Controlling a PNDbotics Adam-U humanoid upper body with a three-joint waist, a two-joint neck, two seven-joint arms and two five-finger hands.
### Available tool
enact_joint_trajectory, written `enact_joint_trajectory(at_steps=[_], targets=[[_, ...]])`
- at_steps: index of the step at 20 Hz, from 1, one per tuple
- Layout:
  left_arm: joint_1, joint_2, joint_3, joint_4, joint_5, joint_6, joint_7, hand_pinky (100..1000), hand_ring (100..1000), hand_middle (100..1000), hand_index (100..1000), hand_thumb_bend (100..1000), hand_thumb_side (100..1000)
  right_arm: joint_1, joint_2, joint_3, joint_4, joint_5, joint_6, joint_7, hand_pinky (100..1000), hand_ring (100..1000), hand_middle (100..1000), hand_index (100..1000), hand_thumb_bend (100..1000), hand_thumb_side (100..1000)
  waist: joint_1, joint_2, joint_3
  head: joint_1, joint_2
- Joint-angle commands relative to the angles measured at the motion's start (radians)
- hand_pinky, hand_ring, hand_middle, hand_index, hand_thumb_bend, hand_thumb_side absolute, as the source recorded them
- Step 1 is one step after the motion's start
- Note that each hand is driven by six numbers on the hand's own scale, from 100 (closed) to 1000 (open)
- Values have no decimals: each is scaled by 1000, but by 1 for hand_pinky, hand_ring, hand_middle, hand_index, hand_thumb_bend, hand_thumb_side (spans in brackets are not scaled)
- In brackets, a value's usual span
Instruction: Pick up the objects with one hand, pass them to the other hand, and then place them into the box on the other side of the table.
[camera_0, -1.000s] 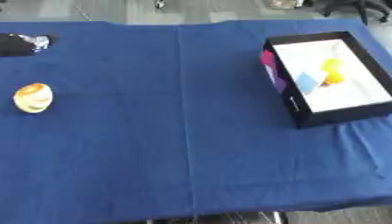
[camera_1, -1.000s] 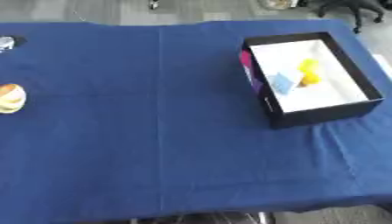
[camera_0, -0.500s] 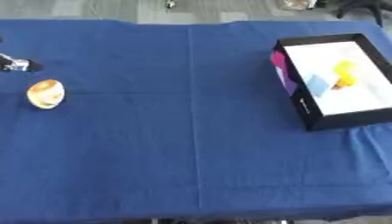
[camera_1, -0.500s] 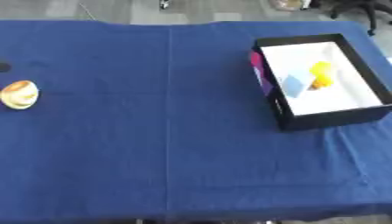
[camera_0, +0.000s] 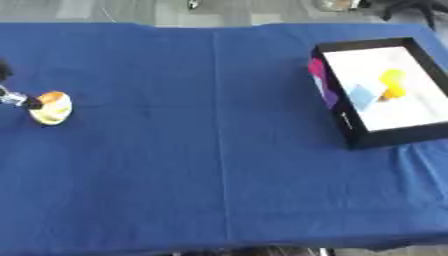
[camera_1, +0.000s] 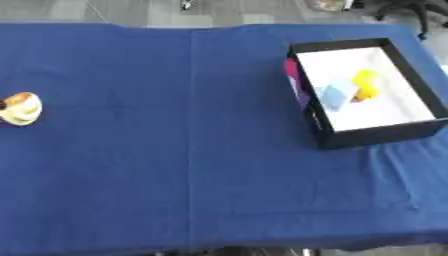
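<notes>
Now left hand (camera_0: 12, 97) reaching for the bun (camera_0: 52, 107).

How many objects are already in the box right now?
2: a yellow object near the middle of the black box and a light blue piece beside it, nearer the left wall; the near wall may hide more.

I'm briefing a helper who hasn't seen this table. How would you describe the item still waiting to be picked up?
Start at the blue table and go to its left edge, opposite the black box. There lies a small rounded object, pale yellow with an orange top. It is the only loose thing outside the box.
</notes>
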Motion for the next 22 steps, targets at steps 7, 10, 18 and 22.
enact_joint_trajectory(at_steps=[7, 10, 18, 22], targets=[[-20, 15, 14, 37, -39, -41, 75, 792, 766, 701, 767, 790, 101, -4, -16, -2, 4, 24, -10, 14, 809, 1000, 1000, 1000, 100, 470, 3, -6, -4, 5, -2], [-19, 8, 12, 46, -25, -73, 120, 790, 760, 697, 763, 768, 100, -3, -9, -2, 8, 28, -9, 18, 811, 1000, 1000, 1000, 100, 470, 1, -4, -4, 5, -2], [-16, -28, 13, 105, -30, -113, 147, 786, 757, 694, 754, 708, 100, -6, 4, 1, 15, 37, -7, 27, 814, 1000, 1000, 1000, 100, 463, -5, 2, -13, 13, -2], [-6, -39, 24, 119, -39, -119, 196, 775, 739, 676, 736, 622, 100, -6, 9, -1, 19, 41, -8, 31, 815, 1000, 1000, 1000, 100, 462, -6, 8, -19, 16, -2]])
